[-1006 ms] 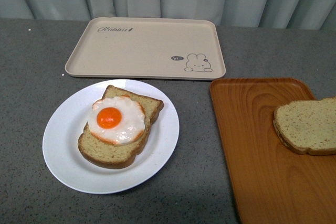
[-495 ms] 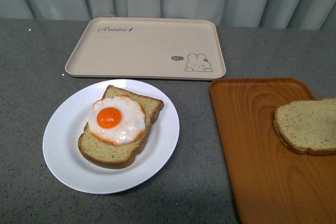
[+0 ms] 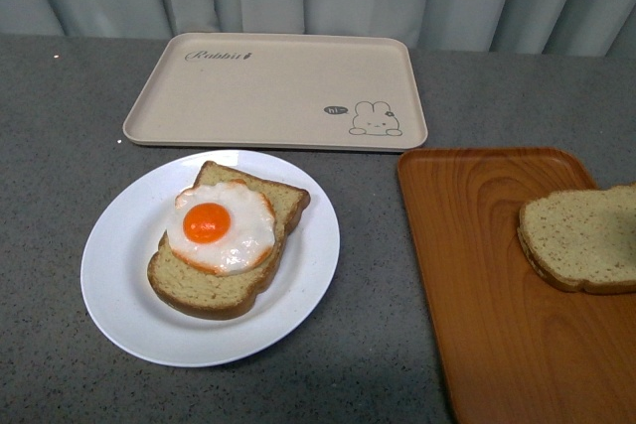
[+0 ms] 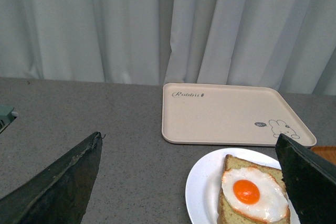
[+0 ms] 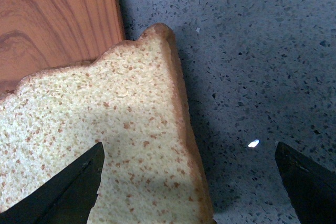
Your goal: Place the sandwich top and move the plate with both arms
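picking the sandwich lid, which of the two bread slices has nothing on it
The plain slice on the orange tray is bare. The other slice, on the white plate, carries a fried egg.

Plate (image 3: 117,280) left of sandwich top (image 3: 581,237)

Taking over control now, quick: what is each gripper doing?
Left gripper: open, holding nothing.
Right gripper: open, holding nothing, aimed at the sandwich top.

Speckled grey table (image 3: 60,126) with plate (image 3: 119,285), beige tray (image 3: 268,96) and orange tray (image 3: 477,275)
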Controlling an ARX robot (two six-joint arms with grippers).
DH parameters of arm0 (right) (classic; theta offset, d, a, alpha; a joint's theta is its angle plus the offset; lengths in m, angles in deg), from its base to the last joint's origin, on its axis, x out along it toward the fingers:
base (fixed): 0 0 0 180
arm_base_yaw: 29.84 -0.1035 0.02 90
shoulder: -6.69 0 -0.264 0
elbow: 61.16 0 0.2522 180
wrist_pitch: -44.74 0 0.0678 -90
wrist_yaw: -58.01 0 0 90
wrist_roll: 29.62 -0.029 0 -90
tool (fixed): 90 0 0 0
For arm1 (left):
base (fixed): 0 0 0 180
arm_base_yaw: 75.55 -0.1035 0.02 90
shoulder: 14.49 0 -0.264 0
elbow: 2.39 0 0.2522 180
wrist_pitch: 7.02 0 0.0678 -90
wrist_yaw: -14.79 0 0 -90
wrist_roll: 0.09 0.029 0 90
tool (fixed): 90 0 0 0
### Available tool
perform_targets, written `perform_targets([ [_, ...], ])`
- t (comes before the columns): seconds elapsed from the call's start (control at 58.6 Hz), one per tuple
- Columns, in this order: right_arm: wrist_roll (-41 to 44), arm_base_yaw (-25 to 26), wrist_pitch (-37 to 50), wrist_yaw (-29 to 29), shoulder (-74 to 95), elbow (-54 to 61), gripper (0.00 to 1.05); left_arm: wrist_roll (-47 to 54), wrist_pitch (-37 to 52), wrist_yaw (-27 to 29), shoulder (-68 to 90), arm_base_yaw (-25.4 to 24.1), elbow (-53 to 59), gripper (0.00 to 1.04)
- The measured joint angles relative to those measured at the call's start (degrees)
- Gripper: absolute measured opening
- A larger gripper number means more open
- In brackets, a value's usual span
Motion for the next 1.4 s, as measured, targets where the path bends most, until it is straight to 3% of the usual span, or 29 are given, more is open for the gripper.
perform_targets([
  [0.119, -0.31, -0.61, -0.02, -0.22, 1.05, -0.74, 0.95, 0.0, 0.0, -0.02, 0.0, 0.0, 0.02, 0.98],
  [0.222, -0.26, -0.96, -0.37, -0.7, 1.38, -1.09, 0.8, 0.0, 0.0, 0.0, 0.0, 0.0, 0.02, 0.98],
  [0.392, -0.31, -1.6, -0.39, -0.79, 1.55, -1.42, 0.43, 0.0, 0.0, 0.0, 0.0, 0.0, 0.02, 0.98],
  [0.58, -0.31, -1.57, -0.39, -0.87, 1.53, -1.42, 0.19, 0.0, 0.0, -0.02, 0.0, 0.0, 0.02, 0.98],
  [0.75, -0.39, -1.57, -0.39, -0.81, 1.27, -1.51, 0.03, 0.0, 0.0, 0.0, 0.0, 0.0, 0.02, 0.98],
  [0.921, -1.66, -1.88, -0.52, -0.33, -1.01, -1.07, 0.02, 0.0, 0.0, 0.0, 0.0, 0.0, 0.02, 0.98],
  [1.194, -9.01, -5.14, 1.07, 5.03, -14.88, 0.17, 0.02, 0.0, 0.0, -0.02, 0.0, 0.0, 0.02, 0.98],
  [1.399, -16.46, -19.65, 5.84, 7.08, -19.85, 3.41, 0.02, 0.0, 0.0, -0.02, 0.0, 0.0, 0.02, 0.98],
])
